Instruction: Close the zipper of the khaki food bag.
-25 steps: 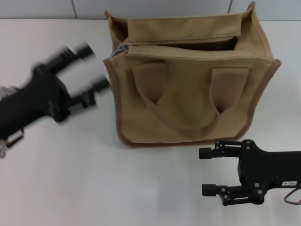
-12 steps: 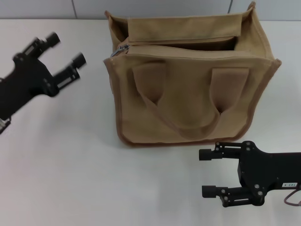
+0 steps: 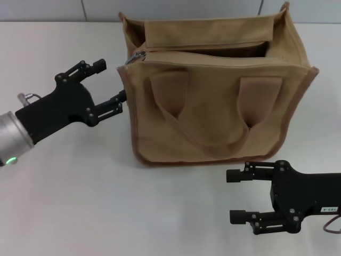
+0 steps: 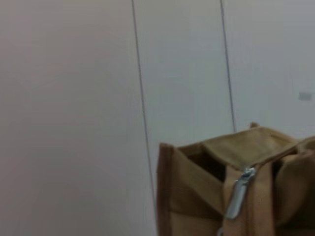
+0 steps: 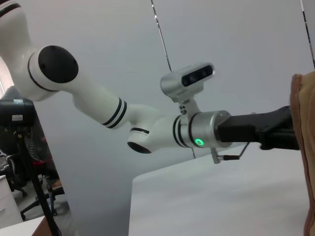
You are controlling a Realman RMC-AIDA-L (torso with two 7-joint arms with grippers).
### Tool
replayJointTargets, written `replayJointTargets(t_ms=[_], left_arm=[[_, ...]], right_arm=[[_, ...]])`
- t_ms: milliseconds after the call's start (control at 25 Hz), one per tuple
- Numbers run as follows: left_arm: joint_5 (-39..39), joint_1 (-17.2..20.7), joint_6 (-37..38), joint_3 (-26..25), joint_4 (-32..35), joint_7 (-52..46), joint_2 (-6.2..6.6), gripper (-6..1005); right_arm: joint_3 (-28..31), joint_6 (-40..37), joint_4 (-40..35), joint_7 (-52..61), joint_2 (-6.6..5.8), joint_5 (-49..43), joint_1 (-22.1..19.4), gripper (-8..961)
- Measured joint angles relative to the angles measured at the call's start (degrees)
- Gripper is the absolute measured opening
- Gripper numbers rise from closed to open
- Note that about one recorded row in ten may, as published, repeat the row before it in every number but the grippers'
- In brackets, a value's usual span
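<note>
Your zipper [image 3: 197, 49] is not closed yet on the khaki food bag [image 3: 218, 106]. Your left gripper [image 3: 109, 82] is spread wide by the pull; your right gripper [image 3: 234, 196] waits spread too.

The khaki food bag [image 3: 213, 101] was tan with brown-trimmed edges. Its zipper [image 4: 239, 192] pull was shiny silver. Both grippers, left gripper [image 3: 111, 81] and right gripper [image 3: 234, 196], were black.

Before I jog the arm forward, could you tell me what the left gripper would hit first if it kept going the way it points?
Most likely the khaki food bag: the open left gripper points at its left side, just below the zipper pull. Height is hard to judge.
</note>
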Motion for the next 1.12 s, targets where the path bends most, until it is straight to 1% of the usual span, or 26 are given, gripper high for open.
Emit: replayJointTargets(t_ms=[160, 200, 280, 400, 560, 600, 640, 800, 1120], left_arm=[[-1.47, -0.59, -1.24, -0.55, -0.68, 0.96, -0.09, 814], [-3.35, -0.61, -1.48, -0.65, -0.92, 1.99, -0.09, 814], [-4.13, -0.59, -1.54, -0.65, -1.13, 2.62, -0.09, 814], [-7.29, -0.1, -1.09, -0.62, -2.07, 5.78, -0.08, 814], [-7.41, 0.01, 0.0, -0.25, -2.29, 7.82, -0.07, 813], [-7.34, 0.04, 1.03, -0.17, -3.1, 10.46, -0.07, 813], [-7.34, 0.04, 1.03, -0.17, -3.1, 10.46, -0.07, 813], [-7.56, -0.09, 1.99, -0.43, -5.28, 16.49, -0.07, 813], [-7.03, -0.47, 2.06, 0.28, -4.94, 17.36, 0.0, 681]], right_arm=[[0.08, 0.0, 0.01, 0.01, -0.01, 0.0, 0.0, 743], [0.13, 0.0, 0.04, 0.02, -0.01, 0.0, 0.0, 743], [0.14, 0.0, 0.05, 0.02, -0.01, 0.0, 0.0, 743], [0.17, 0.0, 0.05, 0.03, 0.02, 0.0, -0.03, 743], [0.19, 0.01, 0.06, 0.04, 0.05, 0.0, -0.06, 743], [0.2, 0.0, 0.06, 0.11, 0.07, 0.0, -0.12, 743], [0.2, 0.0, 0.06, 0.11, 0.07, 0.0, -0.12, 743], [0.2, -0.23, 0.06, 0.29, 0.09, 0.0, -0.33, 743], [0.2, -1.12, 0.05, 0.31, 0.09, 0.02, -0.59, 743]])
